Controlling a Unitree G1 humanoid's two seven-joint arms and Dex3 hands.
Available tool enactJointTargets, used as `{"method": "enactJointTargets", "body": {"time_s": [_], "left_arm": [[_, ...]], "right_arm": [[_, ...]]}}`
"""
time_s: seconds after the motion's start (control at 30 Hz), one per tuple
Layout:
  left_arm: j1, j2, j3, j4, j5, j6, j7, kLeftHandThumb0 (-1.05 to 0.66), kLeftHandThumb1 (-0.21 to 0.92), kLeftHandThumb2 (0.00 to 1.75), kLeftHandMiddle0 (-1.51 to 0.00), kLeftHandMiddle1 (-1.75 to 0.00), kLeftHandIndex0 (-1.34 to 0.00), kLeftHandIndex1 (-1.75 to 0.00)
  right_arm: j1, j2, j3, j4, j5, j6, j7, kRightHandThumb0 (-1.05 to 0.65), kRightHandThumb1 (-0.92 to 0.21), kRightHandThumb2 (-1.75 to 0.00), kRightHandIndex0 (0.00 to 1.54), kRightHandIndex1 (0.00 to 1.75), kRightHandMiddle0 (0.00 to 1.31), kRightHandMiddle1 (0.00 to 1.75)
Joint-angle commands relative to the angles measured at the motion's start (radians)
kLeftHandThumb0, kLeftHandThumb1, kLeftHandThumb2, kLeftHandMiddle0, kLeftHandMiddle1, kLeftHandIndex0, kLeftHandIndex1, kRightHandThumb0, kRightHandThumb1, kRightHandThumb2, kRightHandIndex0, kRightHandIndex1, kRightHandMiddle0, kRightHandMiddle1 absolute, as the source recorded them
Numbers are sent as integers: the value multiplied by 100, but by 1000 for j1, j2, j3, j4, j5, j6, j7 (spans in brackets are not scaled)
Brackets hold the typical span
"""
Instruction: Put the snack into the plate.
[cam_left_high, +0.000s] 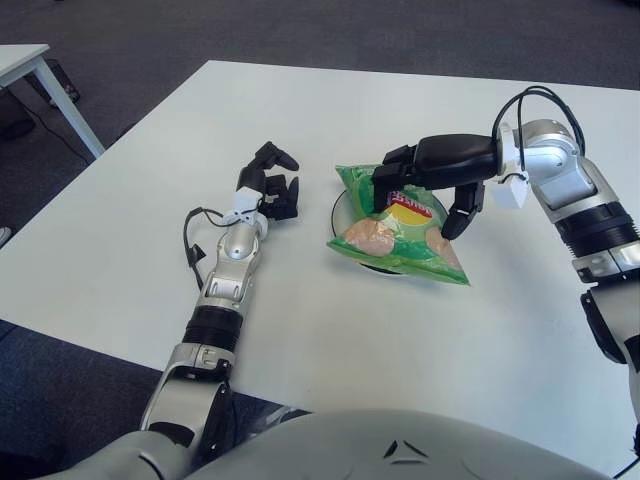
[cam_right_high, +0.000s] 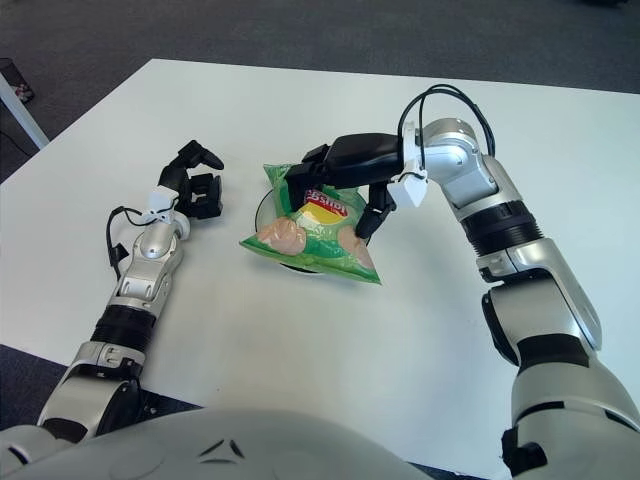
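A green snack bag (cam_left_high: 400, 238) lies almost flat across a clear glass plate (cam_left_high: 338, 208) at the middle of the white table. Only the plate's left rim and part of its near rim show from under the bag, and the bag's lower right corner hangs past the plate onto the table. My right hand (cam_left_high: 420, 205) reaches in from the right and straddles the bag's upper end. Its fingers (cam_left_high: 385, 190) are on the left side and the thumb (cam_left_high: 457, 215) on the right, opening over the bag. My left hand (cam_left_high: 272, 186) shows left of the plate, holding nothing, fingers loosely relaxed.
The white table (cam_left_high: 300, 330) stretches wide around the plate. Its near edge runs below my left forearm (cam_left_high: 225, 285). The corner of another table (cam_left_high: 30, 65) stands at the far left over dark carpet.
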Motion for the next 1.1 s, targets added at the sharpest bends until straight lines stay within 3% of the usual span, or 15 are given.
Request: {"method": "enactJointTargets", "body": {"time_s": [0.0,0.07,0.27,0.6,0.8,1.0,1.07], "left_arm": [[135,-68,-21,68,10,14,23,-46,39,123,-121,-175,-56,-175],[136,-69,-24,66,15,14,29,-46,37,124,-122,-175,-56,-175],[140,-66,-30,63,27,3,40,-48,33,130,-123,-175,-60,-175],[140,-64,-33,64,28,0,39,-49,29,134,-124,-175,-63,-175],[134,-61,-31,81,25,-15,32,-48,33,130,-123,-175,-60,-175],[126,-53,-33,99,33,-28,30,-47,34,128,-123,-175,-59,-175],[124,-51,-32,106,33,-34,27,-47,34,128,-123,-175,-59,-175]], "right_arm": [[-24,-6,21,49,-24,-83,11,-69,-43,-81,0,18,0,50],[-25,-4,18,70,-22,-108,3,-74,-47,-73,0,7,0,35],[-20,11,10,118,-5,-139,-16,-84,-57,-58,0,1,0,9],[-15,17,-8,158,93,-98,7,-99,-75,-33,0,0,0,0],[-78,-39,-33,206,240,-53,144,-103,-83,-20,0,0,0,0],[-174,-75,-95,194,356,94,291,-104,-85,-17,0,0,0,0],[-190,-79,-118,217,362,109,320,-104,-84,-17,0,0,0,0]]}}
